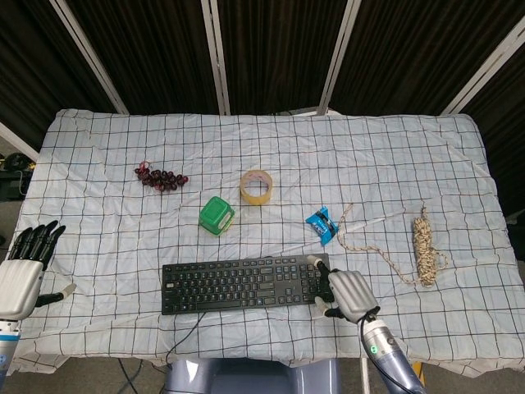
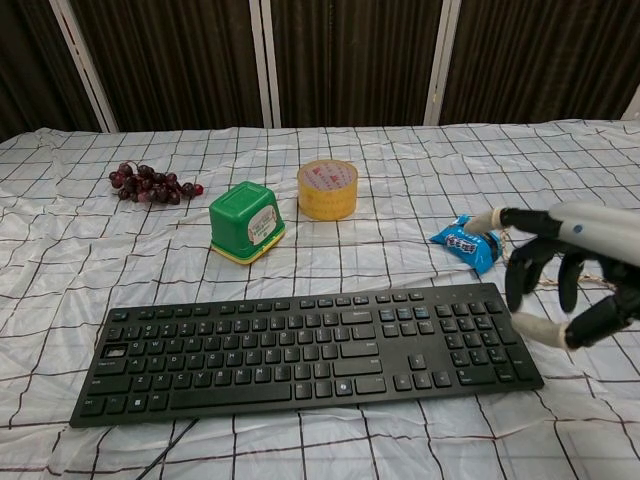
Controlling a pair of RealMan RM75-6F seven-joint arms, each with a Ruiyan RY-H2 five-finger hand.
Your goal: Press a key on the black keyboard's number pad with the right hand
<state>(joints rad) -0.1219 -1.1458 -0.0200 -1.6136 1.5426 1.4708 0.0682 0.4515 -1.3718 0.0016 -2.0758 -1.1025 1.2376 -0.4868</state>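
Your right hand (image 2: 565,285) hovers with fingers spread and empty at the right edge of the frame, above the number pad end of the flat black plastic keyboard (image 2: 300,348) lying low and centre on the table (image 2: 80,260); the blue snack packet (image 2: 465,241) sits just behind; open cloth lies rightward.

A: What covers the worktop (image 1: 459,164)?

B: A white cloth (image 1: 107,222) with a dark grid, wrinkled all over.

A: And on it?

B: A black keyboard (image 1: 242,283) near the front edge. Behind it, a green box (image 1: 216,215) and a roll of yellow tape (image 1: 257,186). Grapes (image 1: 161,177) at far left, a blue packet (image 1: 322,225) right of centre, and a coiled rope (image 1: 424,246) at right.
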